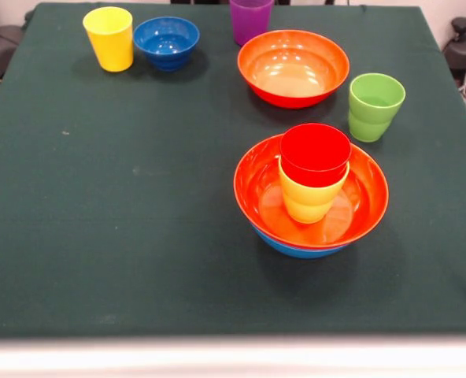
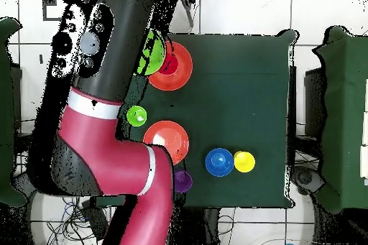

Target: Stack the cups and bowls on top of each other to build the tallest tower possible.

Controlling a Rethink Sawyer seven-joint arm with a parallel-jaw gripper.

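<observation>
Because the wide bowls sit lowest, the tower (image 1: 312,197) stands steady with the red cup (image 1: 315,154) on top. Spare cups wait around twelve o'clock on the bench (image 1: 123,220). The jaws have been told to close.

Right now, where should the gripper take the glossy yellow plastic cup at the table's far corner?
By the rim, from straight above. The glossy yellow plastic cup stands upright, mouth open, so one finger could go inside and one outside the wall. Choose the rim's side away from the small dark blue bowl, which sits close beside it.
</observation>
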